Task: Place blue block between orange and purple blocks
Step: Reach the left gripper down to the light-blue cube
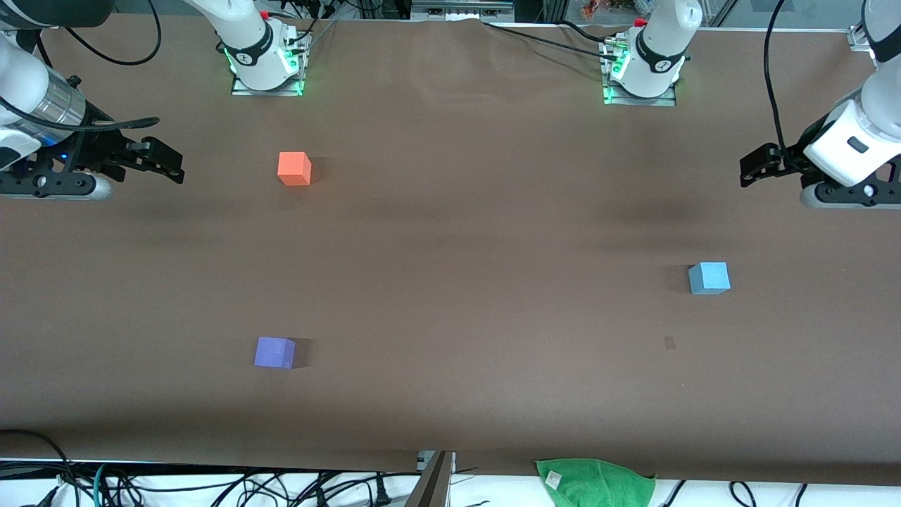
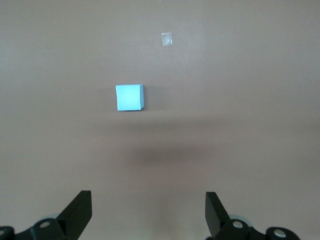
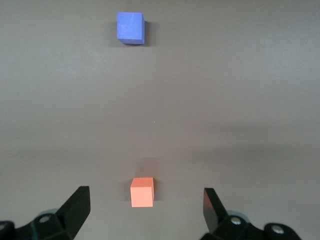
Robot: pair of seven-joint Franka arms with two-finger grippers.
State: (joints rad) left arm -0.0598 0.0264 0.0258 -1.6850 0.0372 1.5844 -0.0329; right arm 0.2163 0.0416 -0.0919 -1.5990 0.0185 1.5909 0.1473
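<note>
The small sky-blue matte cube (image 1: pixel 709 277) sits alone on the brown counter (image 1: pixel 450 282) toward the left arm's end, well apart from the other 2 cubes. It looks light and rigid, likely foam or painted wood, with plain flat faces that should give the fingers a dry, non-slippery hold. The best place to take it is across 2 opposite vertical faces, coming straight down with the fingers square to those sides so it does not twist.

The bright orange matte cube (image 1: pixel 294 169) lies toward the right arm's end, and the violet-purple matte cube (image 1: pixel 274 352) lies nearer the front camera than the orange one; the bare counter between them is the goal spot.

The left pincer (image 1: pixel 752 171) hangs above the counter's edge at the left arm's end, its fingers spread wide and holding nothing; its wrist view shows the blue cube (image 2: pixel 130 97) ahead of it. The right pincer (image 1: pixel 169 165) hovers over the right arm's end, also wide open and empty, waiting.

Count: 1 blue cube, 1 orange cube, 1 purple cube, 2 pincers. A folded green cloth (image 1: pixel 595 482) lies at the counter's near edge.
</note>
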